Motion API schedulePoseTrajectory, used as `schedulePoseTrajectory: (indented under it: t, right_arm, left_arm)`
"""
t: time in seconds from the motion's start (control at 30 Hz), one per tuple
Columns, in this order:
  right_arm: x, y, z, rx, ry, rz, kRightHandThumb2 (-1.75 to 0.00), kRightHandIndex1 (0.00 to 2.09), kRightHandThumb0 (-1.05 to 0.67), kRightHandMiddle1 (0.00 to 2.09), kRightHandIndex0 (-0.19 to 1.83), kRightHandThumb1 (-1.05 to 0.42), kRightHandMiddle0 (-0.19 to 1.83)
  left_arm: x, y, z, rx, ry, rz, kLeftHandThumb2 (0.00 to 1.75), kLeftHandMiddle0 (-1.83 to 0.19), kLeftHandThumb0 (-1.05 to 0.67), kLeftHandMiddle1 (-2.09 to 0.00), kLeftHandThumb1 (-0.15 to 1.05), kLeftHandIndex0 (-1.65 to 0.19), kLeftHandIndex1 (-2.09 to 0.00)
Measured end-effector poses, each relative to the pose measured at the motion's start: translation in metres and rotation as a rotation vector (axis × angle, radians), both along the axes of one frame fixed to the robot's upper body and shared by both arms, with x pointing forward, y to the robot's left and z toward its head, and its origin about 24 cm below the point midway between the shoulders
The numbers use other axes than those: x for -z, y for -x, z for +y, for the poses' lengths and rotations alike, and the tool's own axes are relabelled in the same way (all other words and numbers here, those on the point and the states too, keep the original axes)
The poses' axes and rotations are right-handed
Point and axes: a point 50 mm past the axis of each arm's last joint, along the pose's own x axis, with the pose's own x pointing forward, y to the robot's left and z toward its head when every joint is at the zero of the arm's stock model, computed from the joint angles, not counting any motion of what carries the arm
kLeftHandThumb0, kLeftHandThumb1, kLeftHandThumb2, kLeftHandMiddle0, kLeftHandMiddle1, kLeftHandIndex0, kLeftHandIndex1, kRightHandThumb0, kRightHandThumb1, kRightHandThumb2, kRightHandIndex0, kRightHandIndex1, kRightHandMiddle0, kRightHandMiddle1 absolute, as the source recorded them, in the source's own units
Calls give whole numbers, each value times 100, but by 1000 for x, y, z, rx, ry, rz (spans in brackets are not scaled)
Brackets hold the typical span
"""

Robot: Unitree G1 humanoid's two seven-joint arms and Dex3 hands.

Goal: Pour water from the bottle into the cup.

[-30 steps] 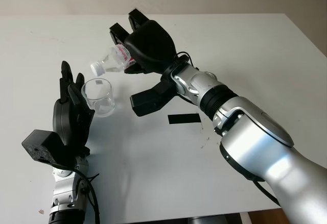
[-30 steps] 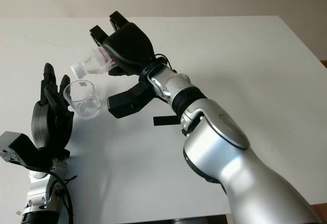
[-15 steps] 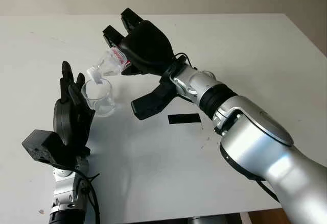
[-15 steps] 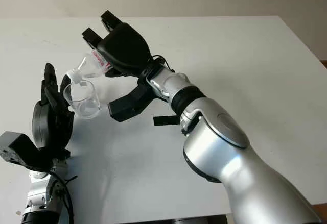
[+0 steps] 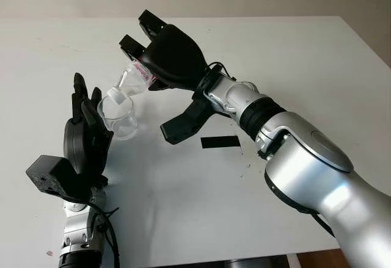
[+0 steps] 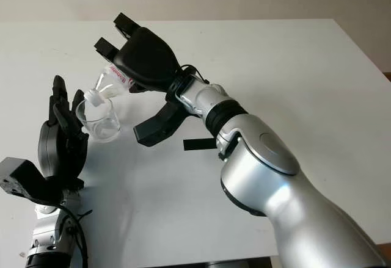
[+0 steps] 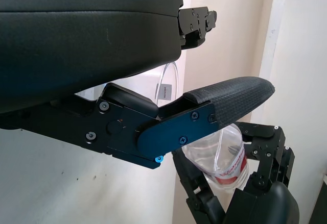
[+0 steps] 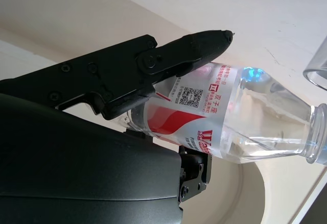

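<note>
The right hand (image 5: 160, 57) has tipped the gripped water bottle (image 5: 131, 82) steeper, neck now over the glass cup (image 5: 118, 116); the left hand (image 5: 85, 135) stays open beside it. The right wrist view shows water pooled toward the neck.

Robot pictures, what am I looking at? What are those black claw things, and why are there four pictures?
It is a robot shaped a bit like a person, with silver arms and black three-fingered hands. Two pictures come from cameras in its head, looking down at a white table. The other two come from small cameras on its wrists, so they are very close and tilted.

The right hand holds a clear plastic water bottle, tipped so its mouth points down into a clear cup standing on the table. The left hand is upright right beside the cup, on the left side; I cannot tell if it touches it. A black strip of tape lies on the table too.
</note>
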Motion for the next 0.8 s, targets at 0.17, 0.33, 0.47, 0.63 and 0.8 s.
schedulePoseTrajectory:
  t: [0.17, 0.33, 0.47, 0.63, 0.8]
  right_arm:
    - [0, 0, 0, 1, 1, 1, -16, 209, -40, 195, 104, -105, 26]
    - [-4, -2, -2, 21, -83, 48, -34, 209, -41, 209, 111, -105, 45]
    - [-17, -7, -8, 34, -361, 273, -19, 209, -35, 209, 103, -105, 41]
    - [-26, -14, -18, 54, -586, 462, -22, 209, -35, 209, 100, -105, 55]
    - [-18, -18, -30, 53, -766, 650, -23, 209, -36, 209, 101, -105, 68]
  left_arm:
    - [0, 0, 0, 0, 0, 2, 83, 19, -88, -34, 105, 12, 0]
    - [0, 0, 0, 1, 0, 2, 83, 19, -88, -35, 105, 11, 0]
    - [0, 0, 0, 2, 0, 2, 83, 19, -88, -34, 105, 12, 0]
    - [0, 0, 0, 1, 0, 2, 83, 19, -88, -34, 105, 12, 0]
    - [0, 0, 0, 2, 3, 2, 83, 19, -88, -34, 105, 12, 0]
